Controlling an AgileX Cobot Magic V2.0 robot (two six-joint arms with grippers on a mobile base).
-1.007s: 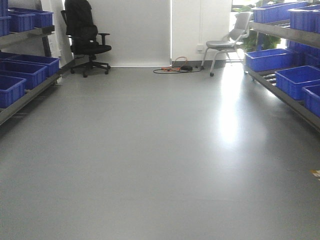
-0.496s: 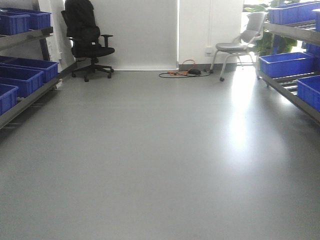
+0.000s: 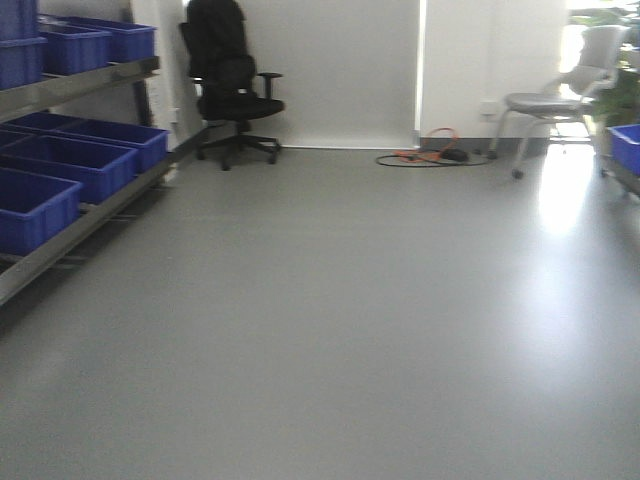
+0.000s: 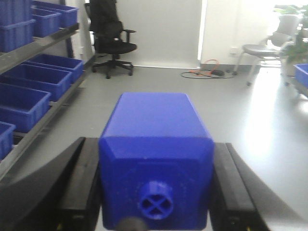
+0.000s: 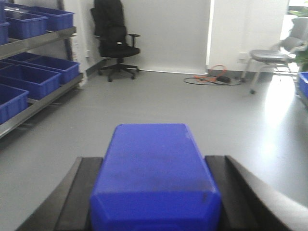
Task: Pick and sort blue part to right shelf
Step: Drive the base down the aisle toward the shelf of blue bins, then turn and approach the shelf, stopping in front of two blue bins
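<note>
Two blue blocks held above a grey floor (image 5: 240, 125).
The blue part (image 5: 154, 173) is clamped by the right pincer (image 5: 154, 159), fingers (image 5: 77, 197) pressed on its flat sides. A knobbed block (image 4: 156, 168) is clamped likewise by the left pincer (image 4: 154, 142). The part is judged rigid, light, smooth plastic, best held by those sides. Far off, a bin (image 3: 626, 148) of the right shelf (image 3: 628, 178) is glimpsed.
</note>
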